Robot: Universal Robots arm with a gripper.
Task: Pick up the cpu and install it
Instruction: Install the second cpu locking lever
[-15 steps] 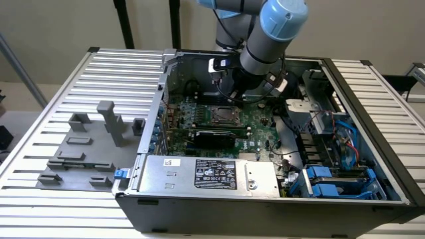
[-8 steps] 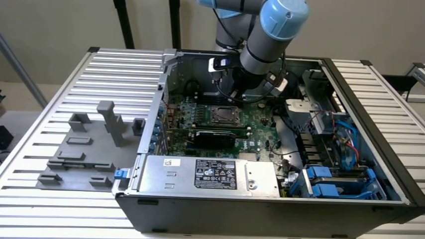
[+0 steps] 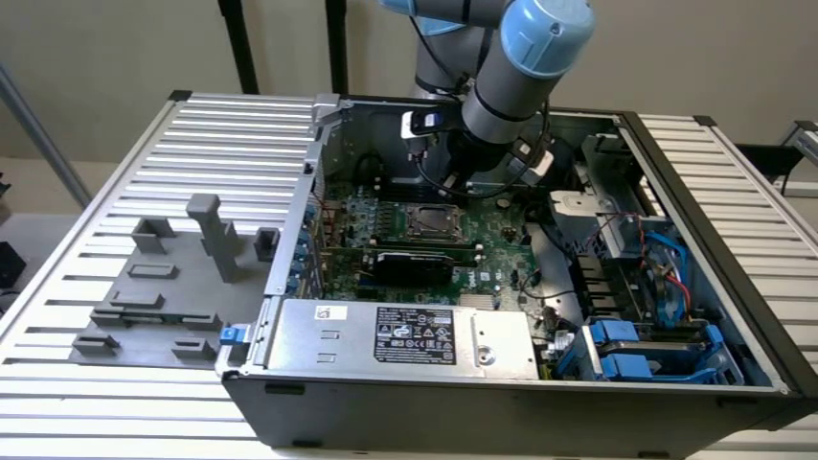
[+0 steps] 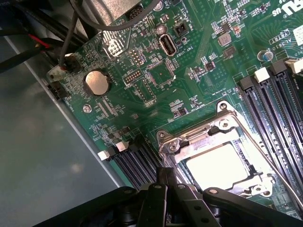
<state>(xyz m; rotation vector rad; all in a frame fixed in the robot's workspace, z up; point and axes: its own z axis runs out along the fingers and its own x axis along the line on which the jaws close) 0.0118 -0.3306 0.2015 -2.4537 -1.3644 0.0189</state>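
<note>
Currently we list the cpu (image 4: 218, 166) seated in its socket (image 4: 214, 156) mid-motherboard (image 4: 156, 75), presumably for installation; gripper (image 4: 166, 201) above, fingers closed and empty.

UR arm (image 3: 511, 72): grey tubular links, light-blue joint caps, black cable running down the wrist, small white-and-black module clamped on its side. Gripper (image 4: 175, 201): matte black linkage bars, round pivot screws at the joints.
</note>
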